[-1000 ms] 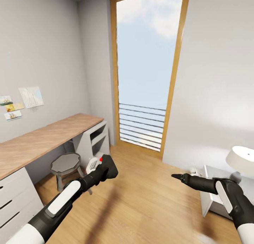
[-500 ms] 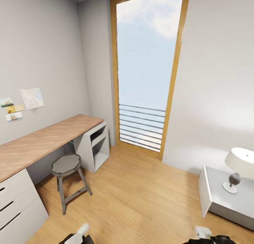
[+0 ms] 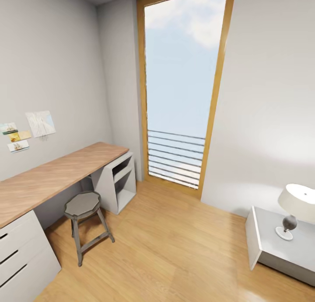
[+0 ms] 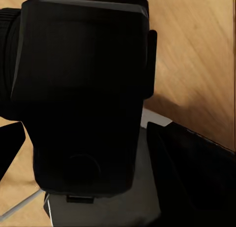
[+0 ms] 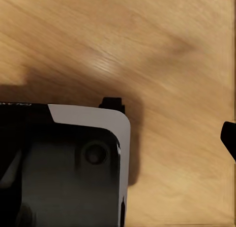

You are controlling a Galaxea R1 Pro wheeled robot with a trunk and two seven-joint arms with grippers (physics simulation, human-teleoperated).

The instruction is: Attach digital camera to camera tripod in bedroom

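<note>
head view: the bedroom's light wood plank floor (image 3: 175, 245) runs up to a tall wood-framed window (image 3: 183, 88) with grey slats low across it. a long wooden desk (image 3: 57, 173) lines the grey wall, white drawers (image 3: 22, 254) under its near end, an open white shelf unit (image 3: 117, 182) under its far end, and a grey octagonal stool (image 3: 83, 205) stands in front of it. small pictures (image 3: 28, 129) are pinned above the desk. a white-shaded lamp (image 3: 297, 203) stands on a low grey bedside table (image 3: 273, 249). a second ago both arms reached into this view, the left one carrying the black camera with its red dot; half a second ago just their tips showed at the bottom edge; the room itself sits almost the same.

left wrist view: the digital camera (image 4: 83, 94) is right up against the lens, a big black block that seems to sit between the fingers, so the left gripper is probably clamped on it, though the fingers themselves are hard to make out. plank floor lies behind it, with part of the robot's grey and black body beside it.

right wrist view: plank floor and a black, white-edged part of the robot (image 5: 64, 168). a dark tip at the edge may be a finger; i cannot tell how far open that gripper is.
</note>
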